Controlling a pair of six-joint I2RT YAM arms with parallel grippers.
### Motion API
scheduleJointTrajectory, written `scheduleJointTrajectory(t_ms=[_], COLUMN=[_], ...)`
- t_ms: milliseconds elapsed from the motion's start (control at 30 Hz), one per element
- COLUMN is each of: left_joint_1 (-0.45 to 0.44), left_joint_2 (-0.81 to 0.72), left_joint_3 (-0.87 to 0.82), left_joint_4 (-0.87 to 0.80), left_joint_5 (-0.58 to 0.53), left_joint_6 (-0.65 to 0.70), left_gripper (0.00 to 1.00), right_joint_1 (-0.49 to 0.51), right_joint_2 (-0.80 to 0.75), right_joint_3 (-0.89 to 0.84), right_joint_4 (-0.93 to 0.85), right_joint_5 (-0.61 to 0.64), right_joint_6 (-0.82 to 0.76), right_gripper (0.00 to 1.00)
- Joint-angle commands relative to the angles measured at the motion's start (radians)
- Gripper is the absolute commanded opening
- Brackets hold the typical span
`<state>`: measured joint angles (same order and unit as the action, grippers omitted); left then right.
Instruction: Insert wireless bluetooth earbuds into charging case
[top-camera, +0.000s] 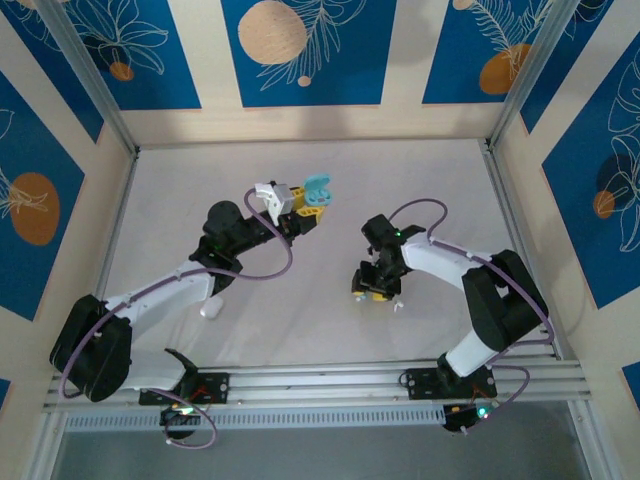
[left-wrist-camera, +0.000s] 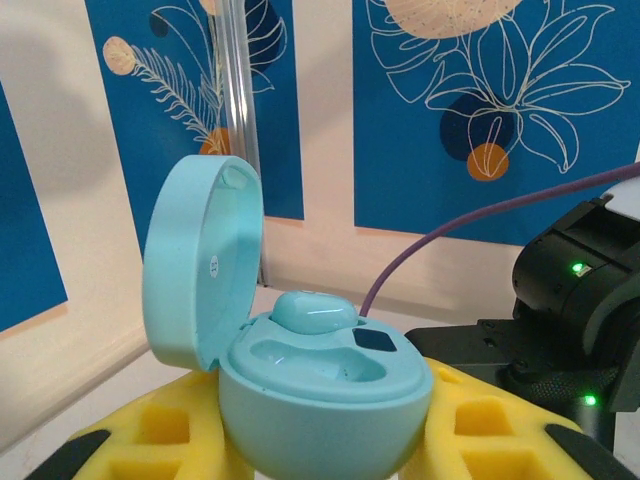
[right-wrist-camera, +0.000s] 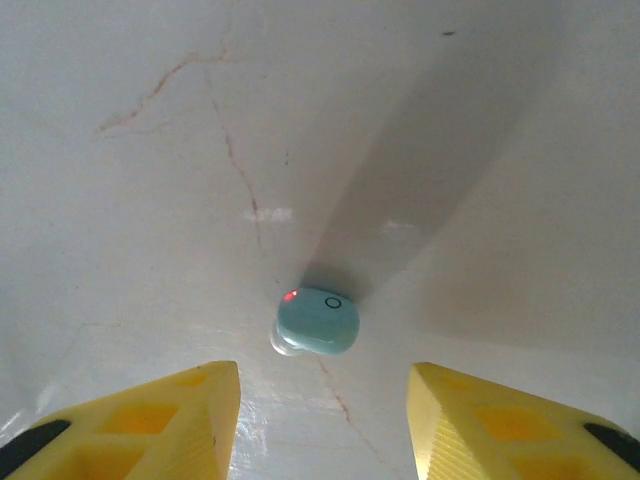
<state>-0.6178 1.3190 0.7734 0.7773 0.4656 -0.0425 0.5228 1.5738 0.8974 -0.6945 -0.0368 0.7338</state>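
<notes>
A light blue charging case (left-wrist-camera: 325, 400) stands open, its lid (left-wrist-camera: 200, 265) swung up to the left. My left gripper (left-wrist-camera: 325, 445) is shut on its base between yellow fingers (left-wrist-camera: 150, 430), held above the table (top-camera: 315, 190). One light blue earbud (left-wrist-camera: 312, 310) sits in the far socket, while the near socket (left-wrist-camera: 330, 365) is empty. A second light blue earbud (right-wrist-camera: 318, 321) with a red light lies on the white table. My right gripper (right-wrist-camera: 323, 380) hangs open just short of it, holding nothing, and points down at the table (top-camera: 374, 290).
A small white pebble-shaped thing (top-camera: 210, 308) lies on the table beside the left arm. The white tabletop (right-wrist-camera: 150, 200) has thin cracks. Blue patterned walls (top-camera: 300, 50) and metal posts (top-camera: 90, 80) enclose the table.
</notes>
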Motion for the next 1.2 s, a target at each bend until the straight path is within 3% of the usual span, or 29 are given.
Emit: scheduleJointTrajectory(t_ms=[0,1167], left_joint_1=[-0.011,-0.012], left_joint_2=[0.001,0.007], left_joint_3=[0.029,0.024], left_joint_4=[0.043,0.051], left_joint_5=[0.002,0.003], left_joint_6=[0.01,0.004], left_gripper=[0.31,0.31], right_joint_1=[-0.01,0.0], right_joint_2=[-0.025,0.072], right_joint_3=[-0.02,0.024], right_joint_4=[0.024,0.067], right_joint_5=[-0.035,-0.031], right_joint_6=[0.118,0.056], right_gripper=[0.51,0.41])
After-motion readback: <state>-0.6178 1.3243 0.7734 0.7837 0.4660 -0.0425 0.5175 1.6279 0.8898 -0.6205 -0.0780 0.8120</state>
